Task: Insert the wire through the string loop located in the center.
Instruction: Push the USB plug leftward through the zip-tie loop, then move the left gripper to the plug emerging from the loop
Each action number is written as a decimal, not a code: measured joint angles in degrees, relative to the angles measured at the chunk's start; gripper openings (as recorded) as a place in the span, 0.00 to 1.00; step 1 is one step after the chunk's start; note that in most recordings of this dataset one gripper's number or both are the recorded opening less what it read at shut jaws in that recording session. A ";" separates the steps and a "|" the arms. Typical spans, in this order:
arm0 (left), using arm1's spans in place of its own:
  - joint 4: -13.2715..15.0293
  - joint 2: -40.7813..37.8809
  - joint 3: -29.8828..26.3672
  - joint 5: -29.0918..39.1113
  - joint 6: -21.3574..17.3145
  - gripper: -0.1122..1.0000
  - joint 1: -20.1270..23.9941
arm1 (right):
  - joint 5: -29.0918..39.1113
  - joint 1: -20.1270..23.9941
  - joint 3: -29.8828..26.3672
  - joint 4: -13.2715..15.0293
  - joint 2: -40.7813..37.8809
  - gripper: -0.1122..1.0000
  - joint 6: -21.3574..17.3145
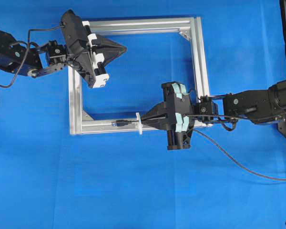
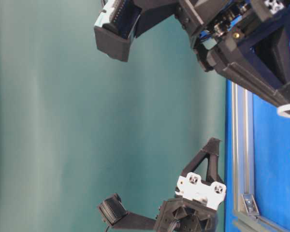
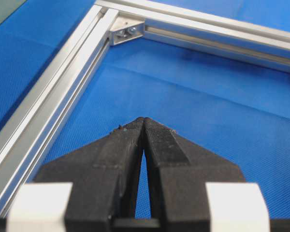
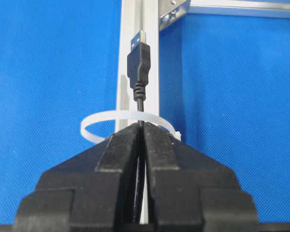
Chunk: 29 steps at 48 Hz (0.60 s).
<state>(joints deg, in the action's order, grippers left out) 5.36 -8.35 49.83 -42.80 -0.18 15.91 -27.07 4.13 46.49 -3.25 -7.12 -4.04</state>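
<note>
My right gripper, clamped on the wire, has its plug past the string loop over the frame; feed straight, avoiding snagging. My left gripper is pressed together, empty.

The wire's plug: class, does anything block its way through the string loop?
Nothing visible does. The right gripper holds the wire, and the plug already lies past the string loop, over the frame.

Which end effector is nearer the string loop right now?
Right. The right end effector sits at the string loop, gripping the wire; the left end effector hovers apart, near the frame's far rail.
</note>
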 measured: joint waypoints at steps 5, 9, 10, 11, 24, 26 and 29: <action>-0.09 0.00 0.18 0.00 0.09 0.10 0.00 | 0.00 0.00 0.00 0.00 -0.09 0.08 0.00; -0.09 0.09 0.44 0.00 0.70 0.10 0.00 | 0.00 0.00 0.00 0.00 0.00 0.08 0.00; 0.00 0.09 0.53 0.00 0.88 0.10 -0.09 | 0.00 0.00 0.00 0.00 0.00 0.08 0.00; -0.09 0.18 0.62 0.00 1.05 0.10 -0.18 | 0.00 0.00 0.00 0.00 0.00 0.08 0.00; -0.09 1.49 2.11 2.37 2.99 0.10 -6.42 | 0.00 0.00 0.00 0.00 0.00 0.08 0.00; -0.09 1.67 2.20 2.81 3.60 0.10 -7.82 | 0.00 0.00 0.00 0.00 0.00 0.08 0.00; -0.09 1.76 2.29 3.34 4.75 0.10 -10.11 | 0.00 0.00 0.00 0.00 0.00 0.08 0.00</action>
<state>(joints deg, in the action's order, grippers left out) 5.27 -6.59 52.12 -39.46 4.57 5.80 -27.07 4.13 46.49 -3.25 -7.12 -4.04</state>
